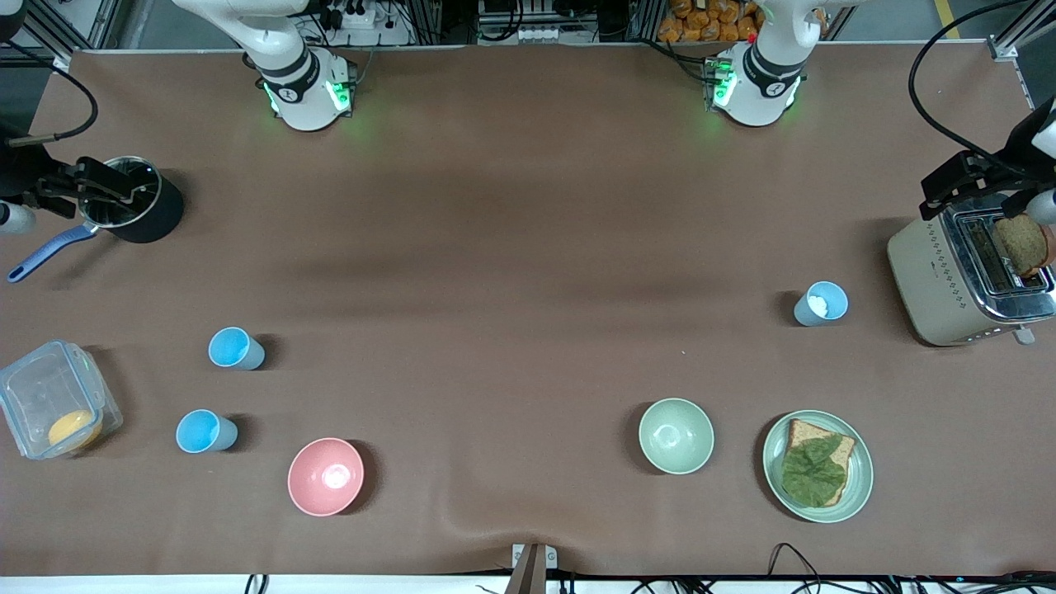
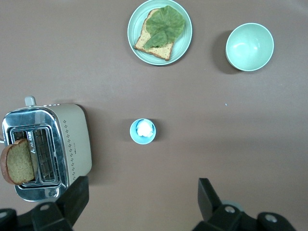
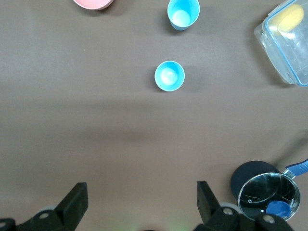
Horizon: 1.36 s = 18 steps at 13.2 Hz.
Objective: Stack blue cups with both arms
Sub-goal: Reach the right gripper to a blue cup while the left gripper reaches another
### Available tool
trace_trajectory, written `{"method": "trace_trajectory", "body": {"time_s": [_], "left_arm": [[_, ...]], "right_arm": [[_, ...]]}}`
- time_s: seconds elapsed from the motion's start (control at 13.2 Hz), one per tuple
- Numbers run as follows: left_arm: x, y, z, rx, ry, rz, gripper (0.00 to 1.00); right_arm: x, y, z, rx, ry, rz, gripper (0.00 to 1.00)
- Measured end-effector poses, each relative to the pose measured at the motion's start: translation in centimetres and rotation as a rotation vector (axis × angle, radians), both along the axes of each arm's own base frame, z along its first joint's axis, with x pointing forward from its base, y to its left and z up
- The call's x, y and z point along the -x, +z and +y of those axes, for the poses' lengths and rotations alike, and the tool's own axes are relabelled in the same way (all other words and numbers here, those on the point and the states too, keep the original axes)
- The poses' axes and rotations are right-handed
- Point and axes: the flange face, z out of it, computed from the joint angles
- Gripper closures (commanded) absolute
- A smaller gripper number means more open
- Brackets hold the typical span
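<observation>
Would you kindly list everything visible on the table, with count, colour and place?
Blue cups: three, light blue; two toward the right arm's end, one beside the toaster.
Pink bowl: one, near the two cups.
Green bowl: one, pale, beside the plate.
Plate: one, green, holding bread with lettuce.
Toaster: one, beige, bread in slot.
Saucepan: one, black, blue handle.
Container: one, clear, yellow item inside.
Left gripper: open, above the table.
Right gripper: open, above the table.

No readable text, label, brand or number anywhere. Only small dark round emblems, too small to make out, on the white bases of the right arm [image 1: 290, 92] and left arm [image 1: 774, 89] at the top of the front view. Rows of small dotted markings on the toaster [image 1: 936, 276], not legible as characters.
</observation>
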Motion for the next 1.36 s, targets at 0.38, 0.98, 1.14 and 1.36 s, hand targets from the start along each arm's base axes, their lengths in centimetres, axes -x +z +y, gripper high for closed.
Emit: {"method": "trace_trajectory", "body": {"time_s": [0.38,0.98,1.14,1.36], "left_arm": [[-0.8,-1.5,0.1,0.001,0.001,0.029,0.0],[-5.8,-15.3,1.9,0.014,0.021,0.044,0.0],[-5.4,-19.8,3.8,0.016,0.048,0.039,0.0],[-3.5,-25.7,6.2,0.019,0.031,0.058,0.0]], "right_arm": [[0.0,-0.1,0.0,0.0,0.002,0.004,0.0],[-3.2,-12.9,-2.1,-0.019,-0.03,0.28,0.0],[-3.9,-16.1,-3.9,-0.026,-0.057,0.324,0.0],[-6.0,-21.5,-4.6,-0.022,-0.069,0.319,0.0]]}}
